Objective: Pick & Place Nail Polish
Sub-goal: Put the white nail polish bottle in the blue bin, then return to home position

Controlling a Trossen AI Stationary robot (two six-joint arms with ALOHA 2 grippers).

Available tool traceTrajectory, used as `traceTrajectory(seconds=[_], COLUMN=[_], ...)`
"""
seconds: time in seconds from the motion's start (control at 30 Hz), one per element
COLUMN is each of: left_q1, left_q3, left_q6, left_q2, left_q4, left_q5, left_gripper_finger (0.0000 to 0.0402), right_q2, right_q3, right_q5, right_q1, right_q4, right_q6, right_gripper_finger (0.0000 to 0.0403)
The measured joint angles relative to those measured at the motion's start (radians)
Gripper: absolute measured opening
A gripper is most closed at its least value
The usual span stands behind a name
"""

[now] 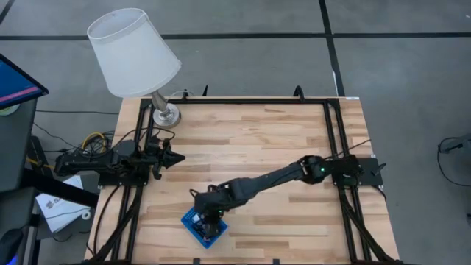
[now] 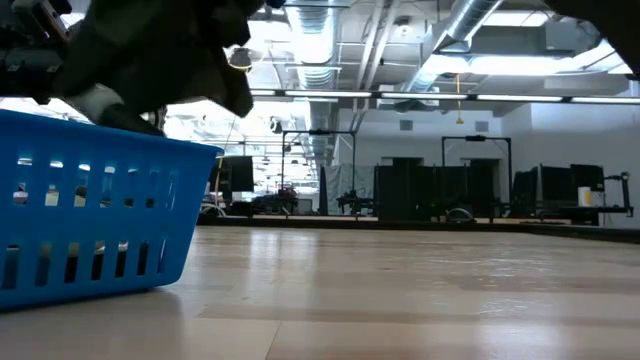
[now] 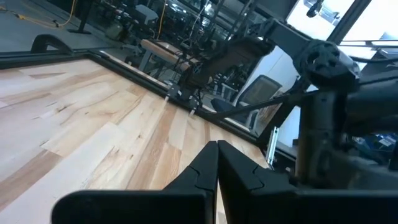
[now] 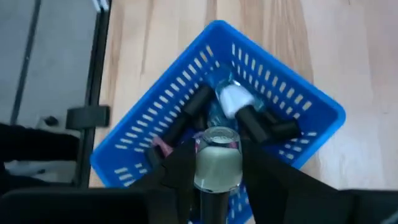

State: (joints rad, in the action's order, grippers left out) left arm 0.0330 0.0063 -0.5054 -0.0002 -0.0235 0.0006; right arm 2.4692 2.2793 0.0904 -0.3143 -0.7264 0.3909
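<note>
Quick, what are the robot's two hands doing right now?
Left gripper: fingers shut, holding nothing, waiting at the table's left edge.
Right gripper: opening around a pale nail polish bottle, above the blue basket.

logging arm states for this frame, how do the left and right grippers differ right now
The right gripper hangs over the blue basket at the table's near edge, opening around a pale nail polish bottle; the left gripper sits at the table's left side, shut on nothing. The right arm stretches far across the table; the left arm stays pulled back. Both have dark fingers.
</note>
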Motion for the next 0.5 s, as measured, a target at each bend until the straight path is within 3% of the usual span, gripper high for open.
traceTrajectory(seconds=[0.1, 0.33, 0.5], left_q1=[0.000, 0.000, 0.000], left_q3=[0.000, 0.000, 0.000], left_q6=[0.000, 0.000, 0.000], left_q2=[0.000, 0.000, 0.000], left_q4=[0.000, 0.000, 0.000], left_q5=[0.000, 0.000, 0.000], left_gripper_finger=[0.0001, 0.0001, 0.0001], right_q2=[0.012, -0.019, -0.181], right_q3=[0.045, 0.068, 0.068], right_q5=[0.002, 0.004, -0.029], right_q1=[0.002, 0.016, 0.034], right_q4=[-0.035, -0.043, -0.078], right_q6=[-0.041, -0.077, -0.218], right_gripper_finger=[0.0128, 0.0230, 0.0252])
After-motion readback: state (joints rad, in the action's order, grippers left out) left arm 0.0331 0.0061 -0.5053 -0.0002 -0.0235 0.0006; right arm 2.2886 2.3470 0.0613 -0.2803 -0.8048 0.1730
